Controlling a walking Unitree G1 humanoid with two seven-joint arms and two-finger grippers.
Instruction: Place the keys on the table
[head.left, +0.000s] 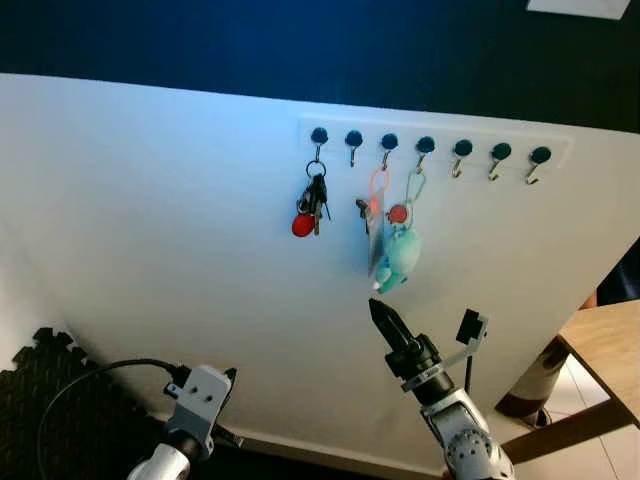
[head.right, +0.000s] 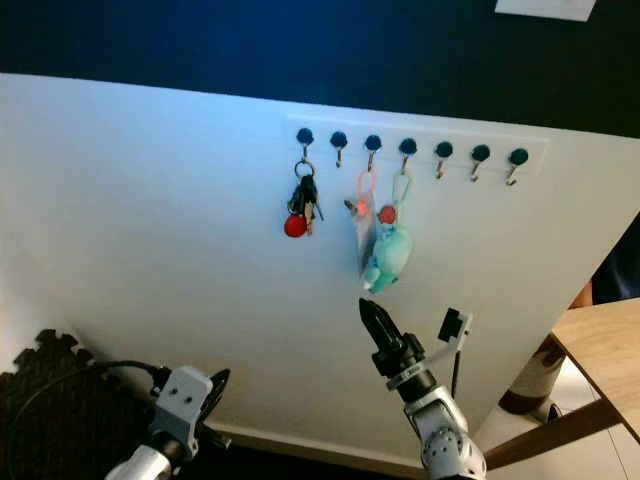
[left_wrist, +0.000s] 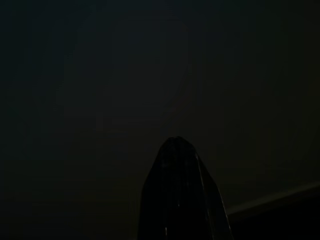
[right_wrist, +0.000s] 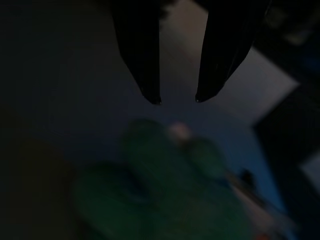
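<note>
Right tool (head.left: 377, 308) is raised toward the white wall, tip just under the teal plush keychain (head.left: 398, 257), not touching it; its wrist cam shows the 2 fingers (right_wrist: 142, 60) slightly apart with the plush as a dark green blur. The keys (head.left: 313, 203) with a red tag hang on the leftmost of 7 hooks on the hook rail (head.left: 436, 147). Left tool (left_wrist: 182, 200) hangs low, its view nearly black, so can't tell its state. A wooden bench (head.left: 608, 345) is cut off at the right edge.
</note>
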